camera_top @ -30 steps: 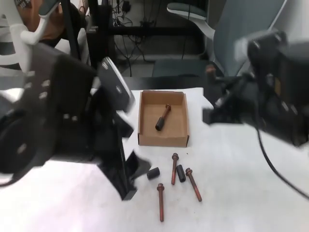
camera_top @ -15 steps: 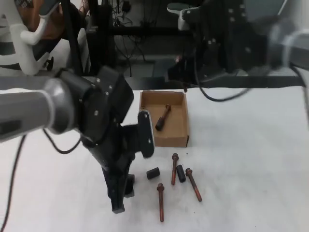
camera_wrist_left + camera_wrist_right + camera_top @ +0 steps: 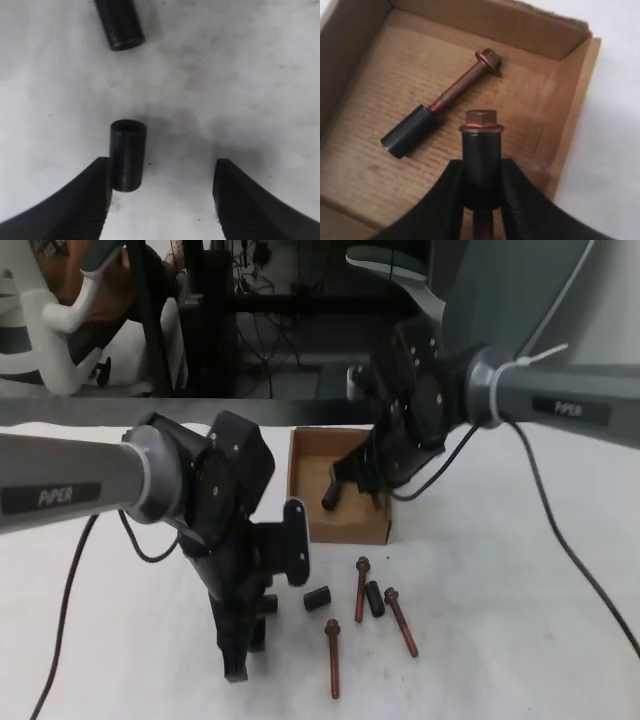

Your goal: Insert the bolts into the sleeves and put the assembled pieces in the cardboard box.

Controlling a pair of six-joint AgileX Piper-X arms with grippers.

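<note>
Though between jaws, sleeve [image 3: 128, 155] against one.

Cardboard box [image 3: 530, 27] showing tan-brown, floor running fine ribbed lines. Boxed bolt [image 3: 462, 85] showing copper-red, its sleeve [image 3: 407, 134] black. Held piece [image 3: 481, 145] showing black body, copper-red hex head. Loose bolts [image 3: 332, 660] showing rusty red; loose sleeves [image 3: 127, 155] matte black. Surface [image 3: 240, 75] showing white, grey-smudged. Left end effector [image 3: 161, 167], right end effector [image 3: 481, 167] both showing black.
</note>
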